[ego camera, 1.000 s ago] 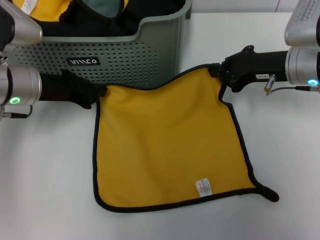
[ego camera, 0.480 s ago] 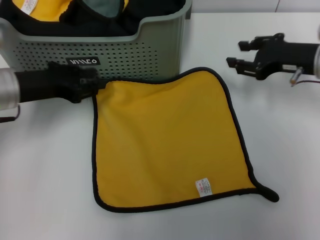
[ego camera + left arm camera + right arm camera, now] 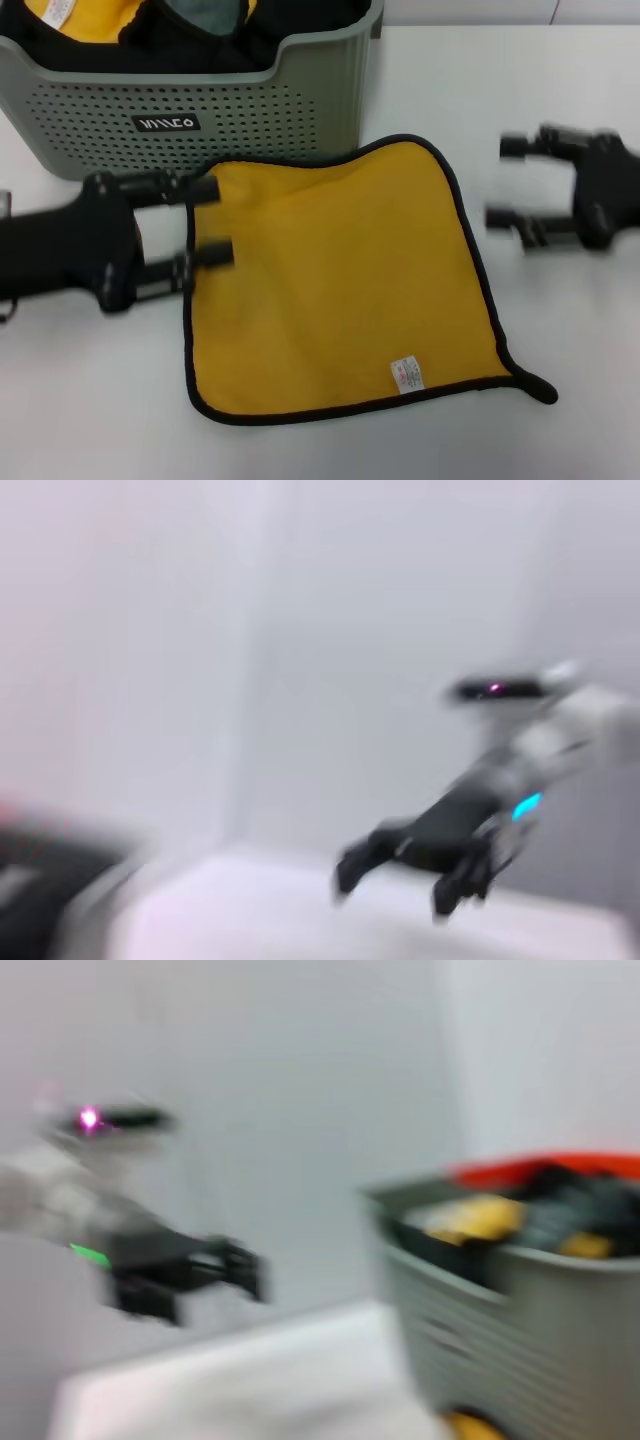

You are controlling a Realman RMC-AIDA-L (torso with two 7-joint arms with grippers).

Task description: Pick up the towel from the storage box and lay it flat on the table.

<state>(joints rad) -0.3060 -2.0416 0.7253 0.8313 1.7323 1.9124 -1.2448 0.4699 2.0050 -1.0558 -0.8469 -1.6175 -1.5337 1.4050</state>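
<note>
The yellow towel [image 3: 335,280] with black edging lies spread flat on the white table [image 3: 90,400], just in front of the storage box [image 3: 250,110]. Its white tag [image 3: 407,374] is near the front right corner. My left gripper [image 3: 210,220] is open and empty at the towel's left edge, fingertips over the far left corner. My right gripper [image 3: 508,182] is open and empty, clear of the towel's right edge. The left wrist view shows the right gripper [image 3: 410,865] far off. The right wrist view shows the left gripper [image 3: 190,1275] and the box [image 3: 500,1300].
The sage box holds more yellow and dark cloths [image 3: 150,25]. Its black label [image 3: 167,124] faces me. Bare table lies to the left, right and front of the towel.
Both grippers have let go of the towel's far corners, opened and risen, the right one also drawn outward. The towel's far edge has dropped and now lies flat.
</note>
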